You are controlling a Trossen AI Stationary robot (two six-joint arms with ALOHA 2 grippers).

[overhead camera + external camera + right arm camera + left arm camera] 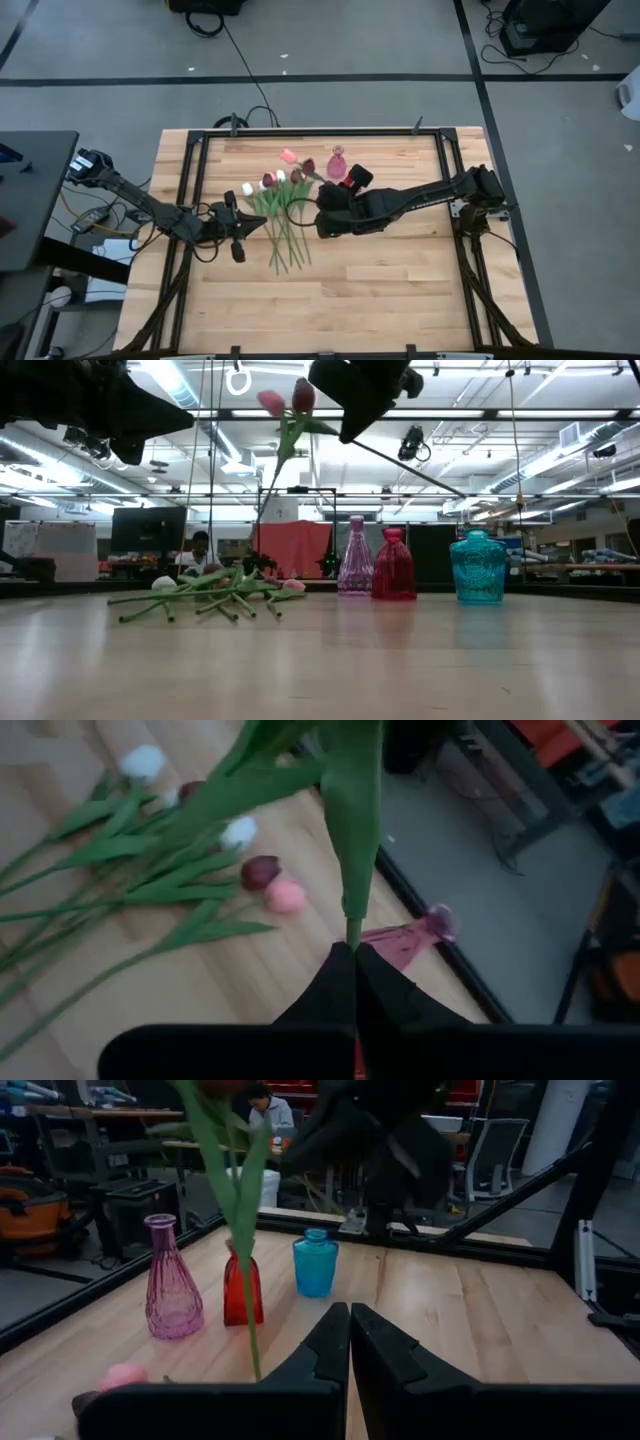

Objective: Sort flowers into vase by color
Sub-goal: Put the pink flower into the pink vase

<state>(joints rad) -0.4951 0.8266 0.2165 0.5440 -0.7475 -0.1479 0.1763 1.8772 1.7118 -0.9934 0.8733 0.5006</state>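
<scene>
Flowers (278, 215) heaped mid-counter (400, 290), heads toward far edge. Right end effector (354, 948) raised above heap, pinching tulip (290, 405) stem. Left end effector (350, 1320) pressed together, empty, just beside heap. Pink vase (355, 570), red vase (394, 565), teal vase (478, 567) near far edge. Near half of counter bare.

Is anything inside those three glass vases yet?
The pink vase, red vase and blue vase show no stems rising from their necks. The right gripper holds flowers aloft; the others lie on the table.
</scene>
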